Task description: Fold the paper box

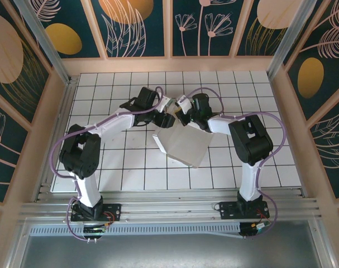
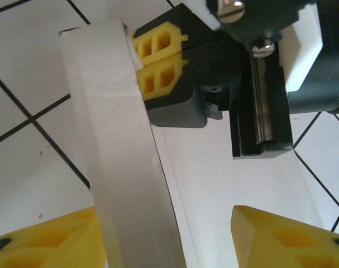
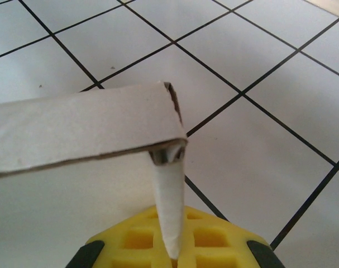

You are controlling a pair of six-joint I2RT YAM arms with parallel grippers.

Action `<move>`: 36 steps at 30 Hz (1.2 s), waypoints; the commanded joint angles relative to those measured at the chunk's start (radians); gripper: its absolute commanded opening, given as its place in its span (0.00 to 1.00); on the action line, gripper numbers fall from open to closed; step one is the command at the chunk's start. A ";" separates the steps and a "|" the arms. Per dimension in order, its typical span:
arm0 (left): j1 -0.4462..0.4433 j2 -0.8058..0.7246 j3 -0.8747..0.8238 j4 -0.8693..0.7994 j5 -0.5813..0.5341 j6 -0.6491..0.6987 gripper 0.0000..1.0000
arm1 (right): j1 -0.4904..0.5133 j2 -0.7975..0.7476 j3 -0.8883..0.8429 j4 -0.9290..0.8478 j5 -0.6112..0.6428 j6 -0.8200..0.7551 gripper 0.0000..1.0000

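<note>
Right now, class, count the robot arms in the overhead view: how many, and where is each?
2. The left arm reaches in from the left of the paper box; the right arm from its right. None seems hidden.

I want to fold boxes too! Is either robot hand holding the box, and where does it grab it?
The right gripper pinches the paper box by a thin flap at one corner. The left gripper is open, holding nothing.

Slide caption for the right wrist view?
Right fingers pinch a thin flap of the white paper box over the gridded table.
</note>
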 commanded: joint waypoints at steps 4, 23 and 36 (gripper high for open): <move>-0.011 -0.255 -0.135 0.273 -0.091 -0.154 0.70 | 0.010 -0.043 -0.113 0.096 0.012 -0.027 0.00; 0.015 0.009 0.056 0.040 0.017 -0.491 0.48 | 0.010 -0.087 -0.222 0.263 -0.043 -0.026 0.00; 0.015 0.122 0.051 0.124 0.139 -0.505 0.33 | 0.011 -0.084 -0.239 0.298 -0.082 -0.024 0.00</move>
